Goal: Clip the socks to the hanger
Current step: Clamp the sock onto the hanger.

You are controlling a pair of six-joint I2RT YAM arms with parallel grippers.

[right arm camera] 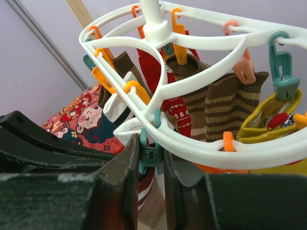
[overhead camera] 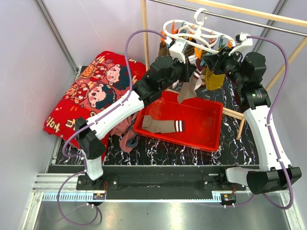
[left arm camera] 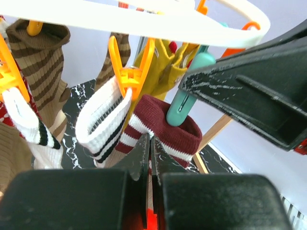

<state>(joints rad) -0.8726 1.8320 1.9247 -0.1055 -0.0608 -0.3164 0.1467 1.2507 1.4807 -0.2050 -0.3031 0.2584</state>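
Right tool (right arm camera: 151, 165) pinches a teal peg (right arm camera: 152, 154) on the hanger (right arm camera: 230, 153) while the closed left tool (left arm camera: 149, 143) grips the maroon-cuffed sock (left arm camera: 163, 120) (soft, light, floppy), probably best gripped at its ribbed cuff.

One hanger (overhead camera: 192, 33). One red tray (overhead camera: 211, 136) with one sock (overhead camera: 163, 125) in it. Hanging socks (left arm camera: 103, 122): at least six, overlap blocks an exact count. Orange clips (right arm camera: 180, 48): at least five. Teal clips (right arm camera: 283, 72): at least three. One cushion (overhead camera: 96, 91). One pink cloth bundle (overhead camera: 128, 139). Two arms: left arm (overhead camera: 120, 108), right arm (overhead camera: 261, 124). Wooden poles (overhead camera: 144, 28): at least three.
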